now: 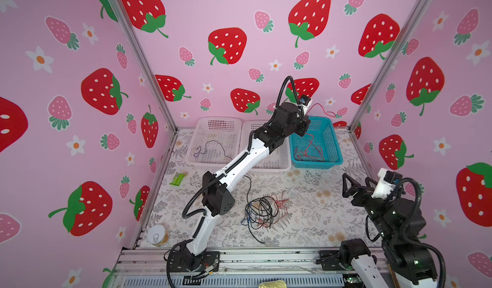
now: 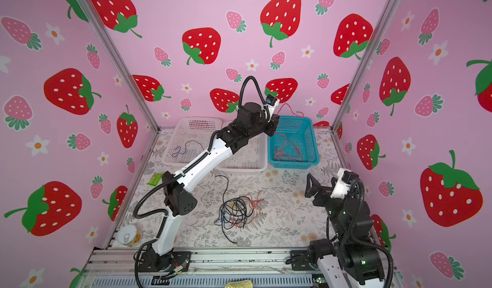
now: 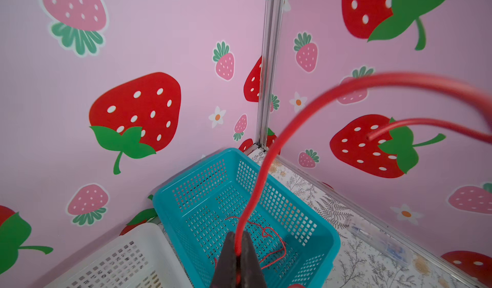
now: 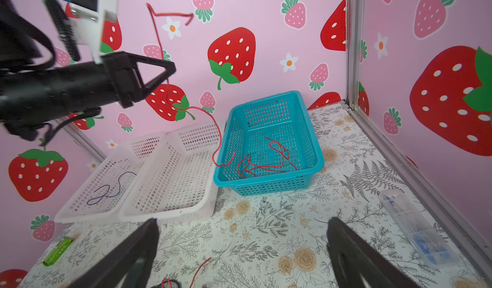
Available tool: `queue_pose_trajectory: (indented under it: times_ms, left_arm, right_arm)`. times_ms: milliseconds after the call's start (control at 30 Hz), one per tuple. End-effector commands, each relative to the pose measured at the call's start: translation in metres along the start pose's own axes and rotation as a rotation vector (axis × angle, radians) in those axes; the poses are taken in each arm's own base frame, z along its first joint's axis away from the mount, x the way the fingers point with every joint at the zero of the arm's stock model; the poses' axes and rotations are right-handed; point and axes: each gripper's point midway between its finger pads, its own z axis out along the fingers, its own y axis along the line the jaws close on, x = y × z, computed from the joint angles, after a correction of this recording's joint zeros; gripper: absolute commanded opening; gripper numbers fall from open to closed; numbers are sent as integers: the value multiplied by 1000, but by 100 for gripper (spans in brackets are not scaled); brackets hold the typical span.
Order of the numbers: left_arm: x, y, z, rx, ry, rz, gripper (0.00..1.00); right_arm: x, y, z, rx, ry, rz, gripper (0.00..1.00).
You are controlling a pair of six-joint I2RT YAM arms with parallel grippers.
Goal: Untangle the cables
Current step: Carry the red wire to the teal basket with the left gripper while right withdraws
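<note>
The left gripper pinched a red cable tight above the blue basket. The right gripper hung wide open, empty. More cables lay tangled in the middle of the table. The print on the green packet was too small to read.

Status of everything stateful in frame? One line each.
left hand, shut on the red cable
right hand, open, empty
red cable, held up, lower end draped into blue basket
blue basket, holds loose red cables
left white basket, holds one blue cable
middle white basket, looks empty
cable tangle, black, red and blue knotted together
</note>
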Motion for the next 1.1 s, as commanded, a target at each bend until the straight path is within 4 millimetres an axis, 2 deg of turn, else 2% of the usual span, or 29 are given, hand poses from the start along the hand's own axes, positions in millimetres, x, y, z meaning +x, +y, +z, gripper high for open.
queue_pose_trajectory:
  times_ms: [0,200,300,467,533,600,700,900,1067]
  left_arm:
    - [-4,5,17,3,-67,-18,0]
    - [41,13,62,-27,-84,-40,0]
    - [62,14,76,-38,-66,-51,0]
    - [87,12,83,-29,-6,-60,0]
    - [90,11,83,-26,9,-61,3]
    - [93,8,83,-12,23,-49,14]
    - [93,7,79,-4,40,-32,23]
    - [80,5,66,6,60,-2,42]
    - [72,10,53,-14,85,20,50]
  right_arm:
    - [7,2,-3,-23,7,-11,99]
    - [11,-1,-7,-18,1,-31,99]
    - [10,-2,-9,-13,-15,-29,99]
    - [13,-3,-6,-10,-5,-31,99]
    - [14,-3,-6,-11,-1,-32,99]
    - [13,-3,-6,-9,-5,-31,99]
    - [13,-4,-7,-6,-10,-28,99]
    - [11,-6,-9,2,-25,-24,99]
    - [11,-6,-8,3,-24,-23,99]
